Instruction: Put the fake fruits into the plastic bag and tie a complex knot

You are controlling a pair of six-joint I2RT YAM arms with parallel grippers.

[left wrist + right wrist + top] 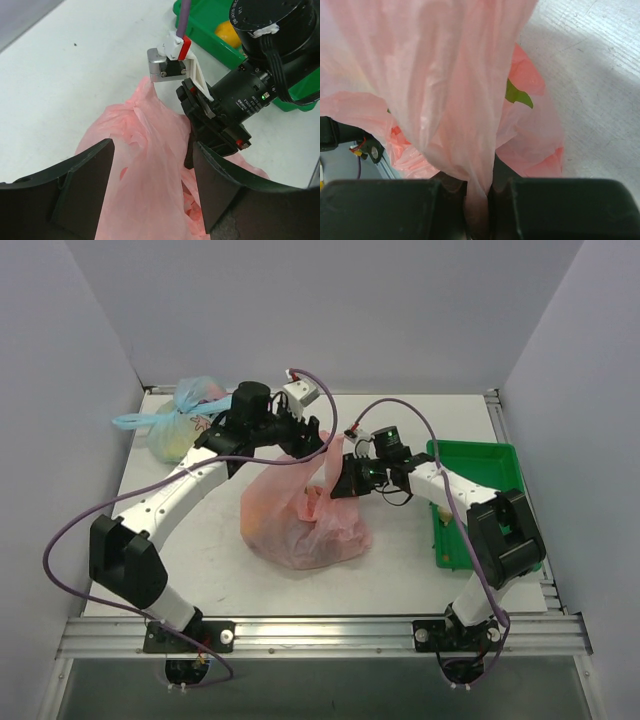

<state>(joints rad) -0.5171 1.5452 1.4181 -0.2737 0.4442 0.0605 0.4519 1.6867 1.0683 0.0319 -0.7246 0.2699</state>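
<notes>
Right pincer (480, 200) squeezes a fold of the pink bag (300, 530); my left pincer (152, 170) is spread wide around it. One yellow fruit (224, 34) sits in the green tray (475, 448).

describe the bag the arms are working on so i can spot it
On the white table, look centre, between the two arms. The plastic bag there is translucent pink, pinched in the right claw; the other bag, far left, is pale blue.

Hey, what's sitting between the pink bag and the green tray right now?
The right hand, shut on a bunched strip of the pink bag, fills the gap to the green tray; the top view shows it.
</notes>
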